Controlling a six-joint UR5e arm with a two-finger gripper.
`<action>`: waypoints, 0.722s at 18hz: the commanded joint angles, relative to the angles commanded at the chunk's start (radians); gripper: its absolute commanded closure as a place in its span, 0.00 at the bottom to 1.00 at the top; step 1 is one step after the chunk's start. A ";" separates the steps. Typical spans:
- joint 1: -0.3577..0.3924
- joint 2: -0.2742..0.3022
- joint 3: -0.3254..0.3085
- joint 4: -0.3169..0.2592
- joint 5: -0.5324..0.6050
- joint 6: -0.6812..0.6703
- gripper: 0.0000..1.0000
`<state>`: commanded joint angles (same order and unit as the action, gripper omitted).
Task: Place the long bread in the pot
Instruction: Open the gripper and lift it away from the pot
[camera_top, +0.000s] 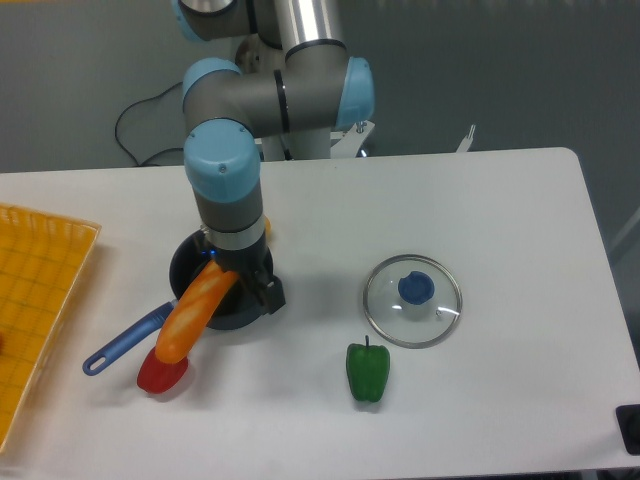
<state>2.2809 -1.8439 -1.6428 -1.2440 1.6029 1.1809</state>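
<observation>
The long bread (195, 315), glossy orange, lies slanted with its upper end over the pot (186, 266) and its lower end sticking out past the rim, above the blue pot handle (124, 343). The pot is a dark round pan, largely covered by the arm. My gripper (245, 285) hangs over the right side of the pot, at the bread's upper end. One dark finger (270, 295) shows to the right of the bread, clear of it. The other finger is hidden, and the jaws look open.
A red pepper (160, 373) lies under the bread's lower end. A glass lid with a blue knob (412, 299) sits to the right, with a green pepper (368, 372) in front of it. A yellow tray (30, 300) fills the left edge.
</observation>
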 joint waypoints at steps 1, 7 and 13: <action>0.003 0.003 -0.005 -0.005 0.026 0.015 0.00; 0.046 0.028 -0.005 -0.026 0.063 0.120 0.00; 0.058 0.055 0.024 -0.075 0.063 0.200 0.00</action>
<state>2.3394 -1.7886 -1.6184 -1.3191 1.6659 1.3806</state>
